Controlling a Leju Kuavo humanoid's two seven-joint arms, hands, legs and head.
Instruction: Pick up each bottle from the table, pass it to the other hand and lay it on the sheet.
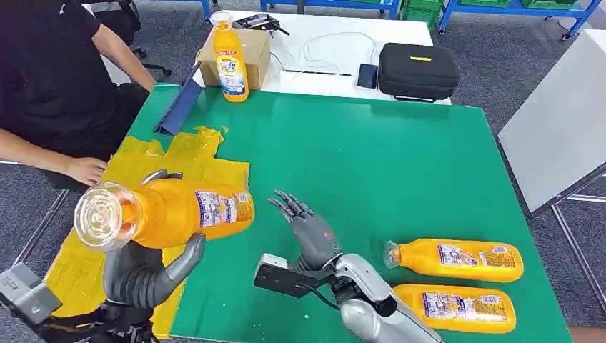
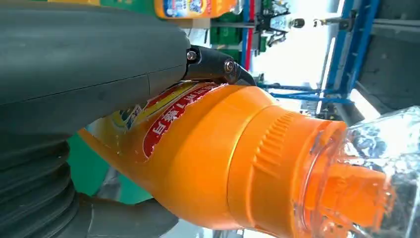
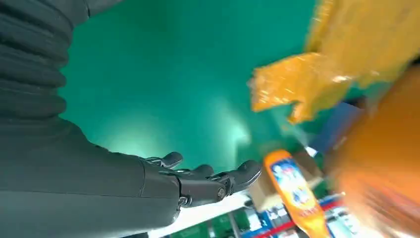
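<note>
My left hand (image 1: 146, 268) grips an orange bottle (image 1: 168, 212) with a clear cap, held lying sideways above the yellow sheet (image 1: 186, 163) at the table's left. The left wrist view shows the same bottle (image 2: 223, 158) close up between my fingers and thumb. My right hand (image 1: 309, 232) hovers just right of that bottle, fingers apart and holding nothing; in its wrist view the right hand (image 3: 198, 181) is spread over the green surface. Two more orange bottles (image 1: 457, 259) (image 1: 454, 306) lie side by side at the near right. Another orange bottle (image 1: 230, 61) stands upright at the far edge.
A person sits at the left, a hand (image 1: 86, 170) resting by the sheet. A blue folder (image 1: 180, 107) leans at the table's far left corner. A cardboard box (image 1: 254, 53), a black case (image 1: 417, 70) and a phone (image 1: 367, 75) sit on the white table behind.
</note>
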